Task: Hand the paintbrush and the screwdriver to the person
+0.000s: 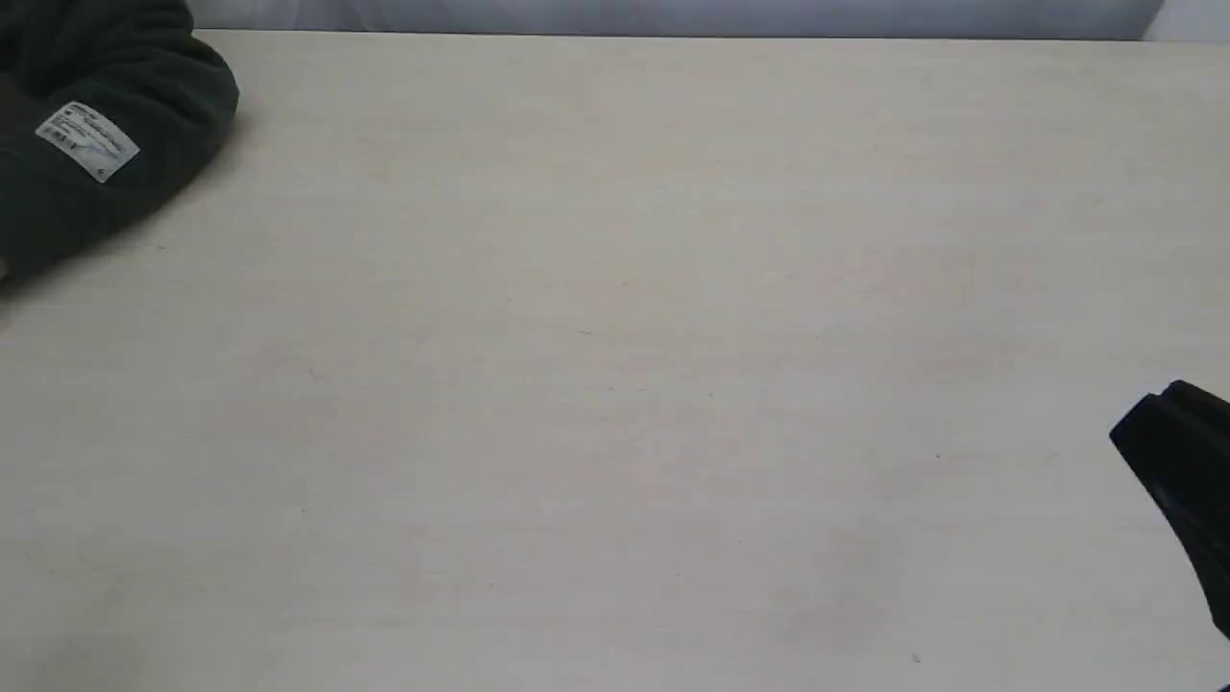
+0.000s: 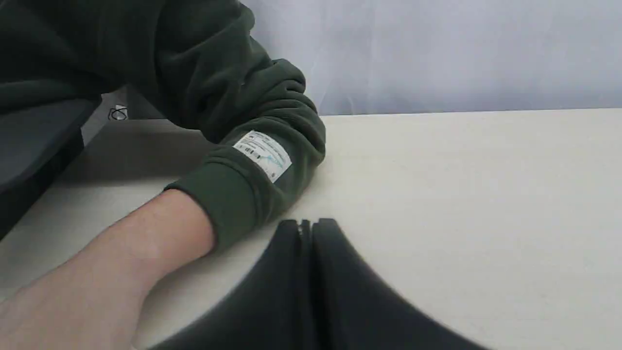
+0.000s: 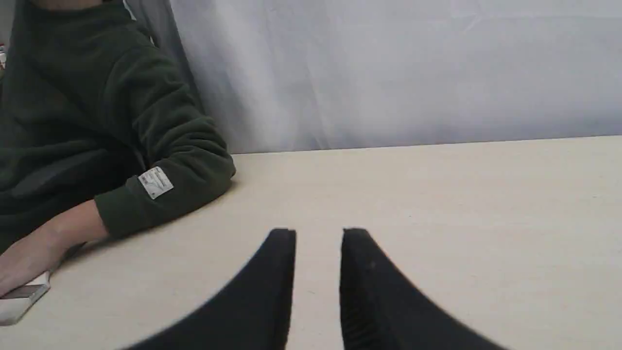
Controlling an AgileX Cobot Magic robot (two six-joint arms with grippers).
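The person's dark green sleeve [image 1: 106, 125] with its white label lies at the table's far left corner. In the left wrist view the sleeve [image 2: 243, 184] and bare forearm [image 2: 107, 262] rest just beyond my left gripper [image 2: 306, 223], which is shut on nothing. My right gripper [image 3: 318, 233] hovers over bare table, mostly shut, with nothing between its fingers; it shows as a black shape [image 1: 1168, 428] at the right edge of the exterior view. Under the person's hand [image 3: 29, 253] lies a flat silver and whitish piece, apparently the paintbrush [image 3: 22, 296]. The screwdriver is out of view.
The pale beige table [image 1: 615, 384] fills the exterior view. A grey-white curtain [image 3: 388, 73] hangs behind the table's far edge. A dark chair or seat [image 2: 34, 141] stands beside the person.
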